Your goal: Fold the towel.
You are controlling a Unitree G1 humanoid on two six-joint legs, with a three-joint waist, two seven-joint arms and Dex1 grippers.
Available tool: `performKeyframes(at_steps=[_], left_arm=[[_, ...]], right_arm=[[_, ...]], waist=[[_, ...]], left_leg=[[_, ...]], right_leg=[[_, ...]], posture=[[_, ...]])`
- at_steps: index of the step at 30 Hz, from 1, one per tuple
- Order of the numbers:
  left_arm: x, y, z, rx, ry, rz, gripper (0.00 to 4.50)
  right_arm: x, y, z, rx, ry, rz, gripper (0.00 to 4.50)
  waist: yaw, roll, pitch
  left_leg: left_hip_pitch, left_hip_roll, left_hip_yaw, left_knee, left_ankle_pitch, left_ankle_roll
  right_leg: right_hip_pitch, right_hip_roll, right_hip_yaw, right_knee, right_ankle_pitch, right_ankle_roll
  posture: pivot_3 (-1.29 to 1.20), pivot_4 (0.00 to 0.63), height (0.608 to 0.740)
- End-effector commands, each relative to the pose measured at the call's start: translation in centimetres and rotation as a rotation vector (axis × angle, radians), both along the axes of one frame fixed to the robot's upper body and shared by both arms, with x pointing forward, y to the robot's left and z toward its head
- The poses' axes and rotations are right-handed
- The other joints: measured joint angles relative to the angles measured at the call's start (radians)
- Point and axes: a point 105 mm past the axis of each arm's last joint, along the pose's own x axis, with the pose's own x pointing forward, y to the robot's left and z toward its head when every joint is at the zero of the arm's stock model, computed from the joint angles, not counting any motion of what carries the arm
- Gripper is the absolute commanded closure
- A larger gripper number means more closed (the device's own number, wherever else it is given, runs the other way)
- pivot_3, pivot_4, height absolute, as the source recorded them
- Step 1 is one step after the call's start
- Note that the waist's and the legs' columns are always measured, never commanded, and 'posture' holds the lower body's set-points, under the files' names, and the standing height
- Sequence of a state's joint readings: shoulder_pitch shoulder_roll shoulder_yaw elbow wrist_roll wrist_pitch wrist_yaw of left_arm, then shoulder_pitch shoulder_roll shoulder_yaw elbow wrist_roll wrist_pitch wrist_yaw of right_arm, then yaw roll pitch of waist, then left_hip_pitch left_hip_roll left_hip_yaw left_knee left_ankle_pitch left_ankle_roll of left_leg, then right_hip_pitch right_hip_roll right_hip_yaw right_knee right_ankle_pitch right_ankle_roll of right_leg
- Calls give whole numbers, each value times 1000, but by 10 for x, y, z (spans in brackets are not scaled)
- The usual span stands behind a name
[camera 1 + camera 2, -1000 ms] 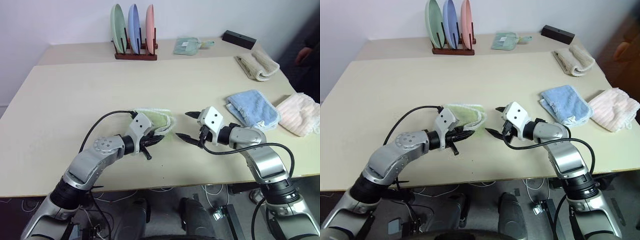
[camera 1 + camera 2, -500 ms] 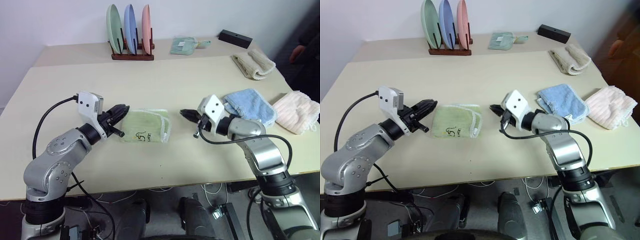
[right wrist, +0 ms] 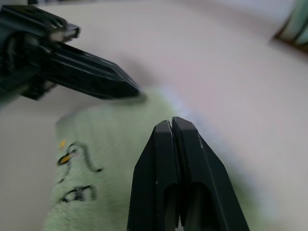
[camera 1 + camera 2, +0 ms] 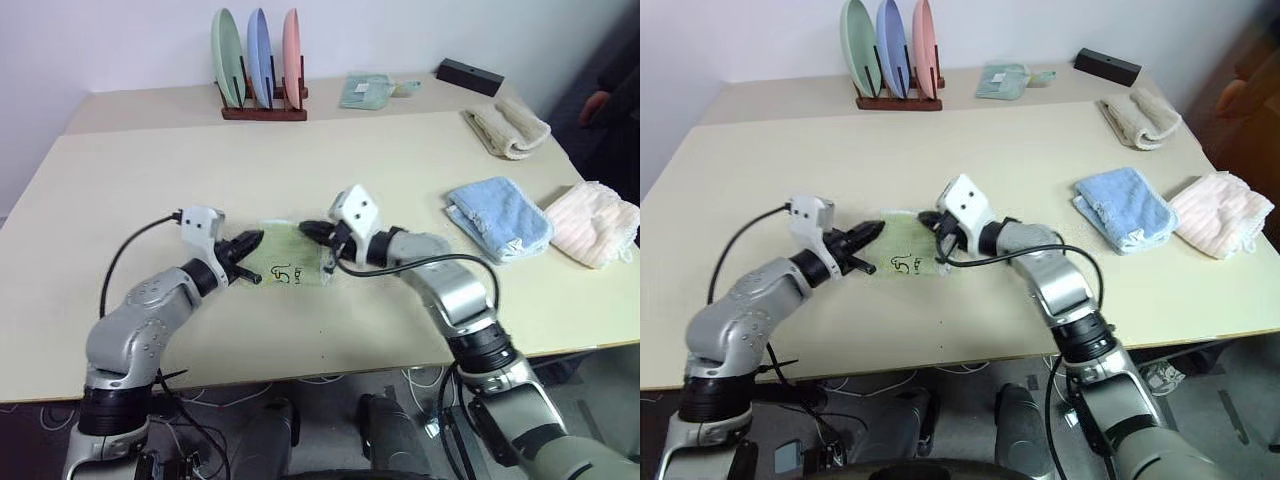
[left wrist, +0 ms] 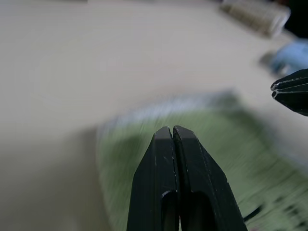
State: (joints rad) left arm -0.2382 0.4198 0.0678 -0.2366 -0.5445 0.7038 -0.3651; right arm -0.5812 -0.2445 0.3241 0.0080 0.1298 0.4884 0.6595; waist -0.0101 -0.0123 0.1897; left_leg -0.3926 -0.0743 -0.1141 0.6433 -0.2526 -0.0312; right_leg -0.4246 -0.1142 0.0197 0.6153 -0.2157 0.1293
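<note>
Already we have the towel (image 4: 287,264) down to a small thick packet, lying flat on the bench (image 4: 120,200) near its front edge, with the dark printed mark facing up. By our reckoning the folding itself looks done or very nearly so; what may be left is a last pressing or squaring of the edges, and then pulling our arms clear.

Our left claw (image 4: 256,240) hangs at the packet's left edge, its fingers pressed fully together and gripping nothing. Our right claw (image 4: 304,228) sits over the far right corner of the packet, likewise closed tight with no cloth between the fingers. In the wrist views each pair of black fingers meets with no gap, above the green cloth. Whether either tip actually touches the towel we cannot tell.

A second ago only the right claw was parted, the left one down on the green bundle and the right one standing apart from it on the right. Half a second ago both had drawn back to either side, leaving the folded packet in plain sight. Now both have swung in toward it again, closed.
</note>
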Motion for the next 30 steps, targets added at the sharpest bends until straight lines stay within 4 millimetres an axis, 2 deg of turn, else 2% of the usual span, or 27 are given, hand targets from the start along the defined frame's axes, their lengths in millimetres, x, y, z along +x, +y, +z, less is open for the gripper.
performKeyframes(at_steps=[1, 4, 6, 9, 11, 12, 15, 18, 22, 23, 30], left_arm=[[6, -5, -9, 35, -14, -5, 4474], [7, -7, -21, 60, -6, -7, 4474], [8, -7, -27, 81, -14, -4, 4474], [8, -7, -21, 41, -52, 7, 4474], [7, -3, -3, -26, -105, 30, 4474], [5, 1, 8, -76, -126, 46, 4496], [-1, 21, 24, -160, -135, 120, 3687], [-10, 35, 21, -194, -77, 158, 2199], [-18, 36, 9, -273, 41, 171, 302], [-18, 34, 6, -287, 70, 178, 63], [-17, -10, -18, -435, 287, 103, 63]], right_arm=[[3, -4, -28, -56, 46, -39, 4500], [10, -13, -42, -93, 65, -91, 4500], [13, -18, -42, -94, 50, -110, 4500], [14, -19, -25, -32, 7, -110, 4500], [12, -23, -4, 29, -27, -91, 4500], [10, -27, 7, 44, -56, -71, 4255], [-2, -37, 27, 48, -109, -6, 3332], [-20, -44, 36, 20, -132, 74, 1822], [-42, -49, 42, -25, -159, 164, 10], [-44, -49, 43, -30, -163, 173, 0], [-47, -45, 36, -81, -199, 196, 0]], waist=[[1, 0, 0], [-3, 1, -1], [-2, 1, -2], [0, 1, -2], [1, 1, -2], [0, 1, -2], [-3, 1, -1], [-6, 1, -1], [-5, 0, -1], [-4, 0, -1], [3, -1, -1]], left_leg=[[0, 0, 0, 0, 0, 0], [0, 0, 0, 0, 0, 0], [1, 0, 0, 0, 0, 0], [2, 0, 0, 0, 0, 0], [1, 0, 0, 0, 0, 0], [1, 0, -1, 0, 0, 0], [0, 1, -2, 0, 0, 0], [0, 1, -2, 0, 0, 0], [0, 1, -1, -1, 0, 0], [0, 1, -1, -1, 0, 0], [0, 1, -1, 2, 0, 0]], right_leg=[[0, 0, 0, 0, 0, 0], [0, 0, 0, 0, 0, 0], [1, 0, 0, 1, 0, 0], [1, 0, 0, 1, 0, 0], [1, 0, 0, 1, 0, 0], [1, 0, 0, 1, 0, 0], [-1, 0, 0, 1, 0, 0], [-1, 0, -1, 1, 0, 0], [-1, 0, 0, 1, 0, 0], [-1, 0, 0, 1, 0, 0], [2, 0, -1, 1, 0, 0]], posture=[[0, 150, 737], [0, 150, 737], [0, 150, 737], [0, 150, 737], [0, 150, 737], [0, 150, 737], [0, 150, 737], [0, 150, 737], [0, 150, 737], [0, 150, 737], [0, 150, 737]])
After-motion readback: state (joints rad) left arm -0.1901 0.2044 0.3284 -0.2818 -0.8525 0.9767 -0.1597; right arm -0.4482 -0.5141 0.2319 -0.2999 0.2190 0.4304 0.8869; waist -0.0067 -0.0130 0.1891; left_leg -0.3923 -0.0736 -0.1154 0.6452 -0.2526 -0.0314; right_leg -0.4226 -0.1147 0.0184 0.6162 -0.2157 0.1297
